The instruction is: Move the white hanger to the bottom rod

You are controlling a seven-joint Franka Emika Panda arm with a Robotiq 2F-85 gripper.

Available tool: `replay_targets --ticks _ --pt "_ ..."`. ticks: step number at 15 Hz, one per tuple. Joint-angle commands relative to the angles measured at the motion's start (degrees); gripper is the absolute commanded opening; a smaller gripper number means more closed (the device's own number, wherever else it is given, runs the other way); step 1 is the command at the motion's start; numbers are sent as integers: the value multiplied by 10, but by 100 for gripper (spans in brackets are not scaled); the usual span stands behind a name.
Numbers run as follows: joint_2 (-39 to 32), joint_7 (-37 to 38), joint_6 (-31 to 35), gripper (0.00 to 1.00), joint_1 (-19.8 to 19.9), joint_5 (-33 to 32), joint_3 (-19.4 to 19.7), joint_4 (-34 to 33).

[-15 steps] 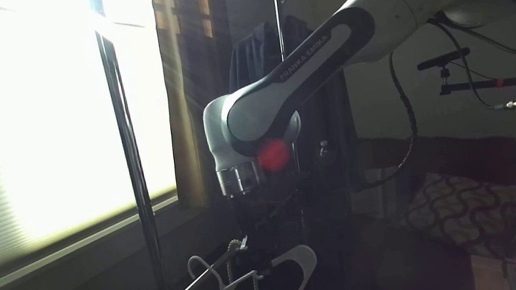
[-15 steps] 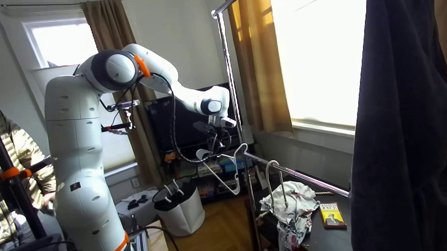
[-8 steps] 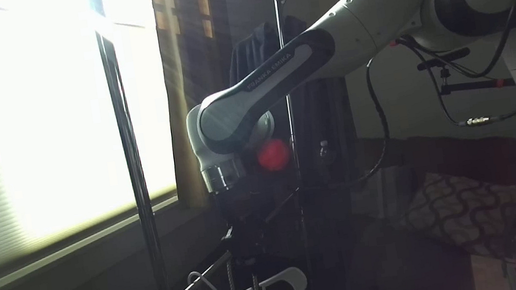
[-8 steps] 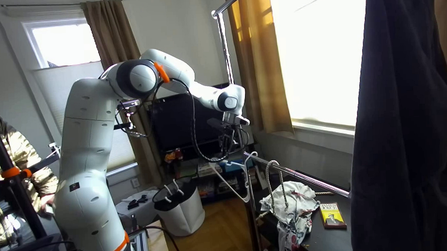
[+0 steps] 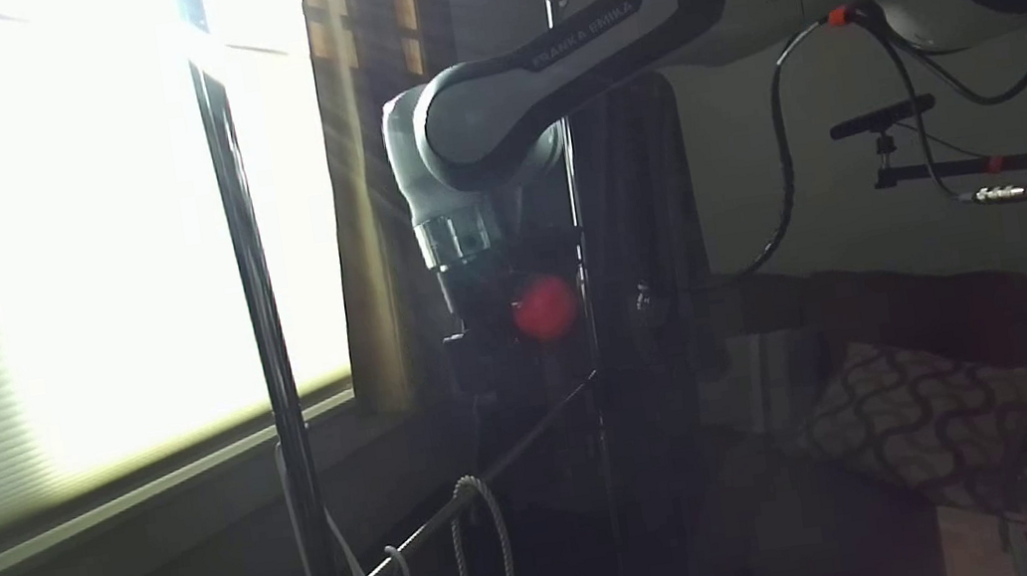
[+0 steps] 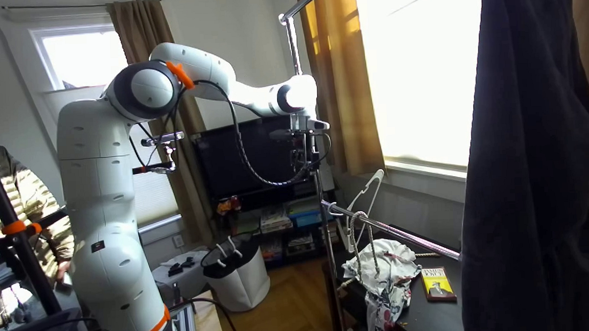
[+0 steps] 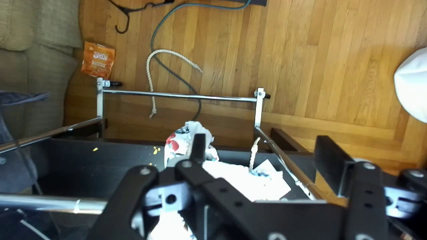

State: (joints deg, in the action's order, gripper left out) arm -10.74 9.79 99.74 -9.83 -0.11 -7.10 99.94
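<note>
The white hanger (image 6: 369, 197) is apart from my gripper in an exterior view. Its hook (image 6: 331, 208) curls around the bottom rod (image 6: 395, 230) close to the upright, and its body tilts steeply toward the window, one end above the rod. From another angle the hook (image 5: 400, 567) shows at the same bottom rod (image 5: 418, 539), the body partly behind the upright. My gripper (image 7: 263, 148) stands open in the wrist view with nothing between its fingers. It hovers above the rod in both exterior views, its jaws dark and hard to make out there. The wrist view does not clearly show the hanger.
The rack's upright (image 6: 320, 204) stands right beside the gripper. A rope handle (image 6: 360, 236) loops over the rod, with a patterned cloth bag (image 6: 383, 265) below. A yellow book (image 6: 437, 284) lies on the dark table. Dark garments (image 6: 529, 157) hang at the rack's near end.
My gripper has opened and risen away from the hanger. The hanger dipped, then swung from the arm's side over toward the window, its hook now at the rod.
</note>
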Motion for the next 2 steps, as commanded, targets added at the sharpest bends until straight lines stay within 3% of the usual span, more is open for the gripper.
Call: replay_targets --ticks 1,2 --pt "23 0 2 90 4 -6 0 7" --pt "43 0 5 97 6 -9 1 19"
